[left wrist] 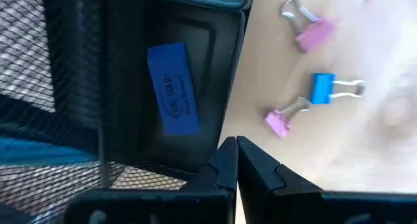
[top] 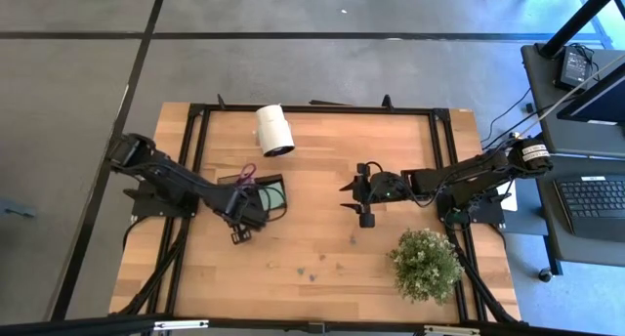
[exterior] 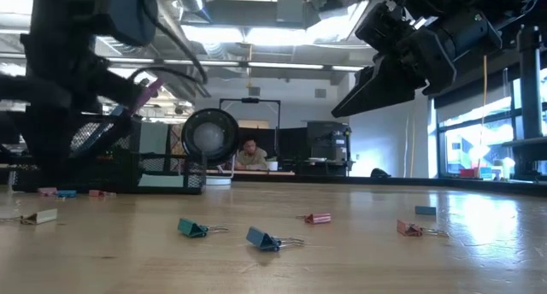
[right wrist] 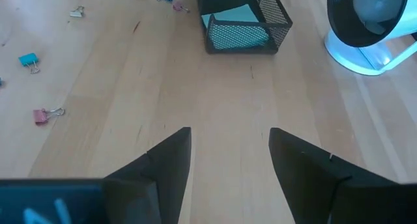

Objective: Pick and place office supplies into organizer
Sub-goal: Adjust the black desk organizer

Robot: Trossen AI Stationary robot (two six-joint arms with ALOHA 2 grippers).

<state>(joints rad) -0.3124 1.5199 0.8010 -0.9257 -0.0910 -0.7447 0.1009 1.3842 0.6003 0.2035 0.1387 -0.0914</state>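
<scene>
L jaws (left wrist: 236,160) were shut, empty, poised at the near edge of the black mesh organizer (left wrist: 130,87), w/ a blue eraser (left wrist: 172,87) lying inside it. Just beside, on the wood desk (top: 322,248): two pink clips (left wrist: 306,30) & a blue clip (left wrist: 324,88). R jaws (right wrist: 229,160) stood open, holding nothing, above bare desk mid-table, well apart from the organizer, which held a light green pad (right wrist: 231,19). Purple scissors (top: 247,173) stuck up from it. More clips (exterior: 265,238) lay scattered on the desk. White fan (top: 274,129) near the back edge; plant (top: 426,263) at front right.
</scene>
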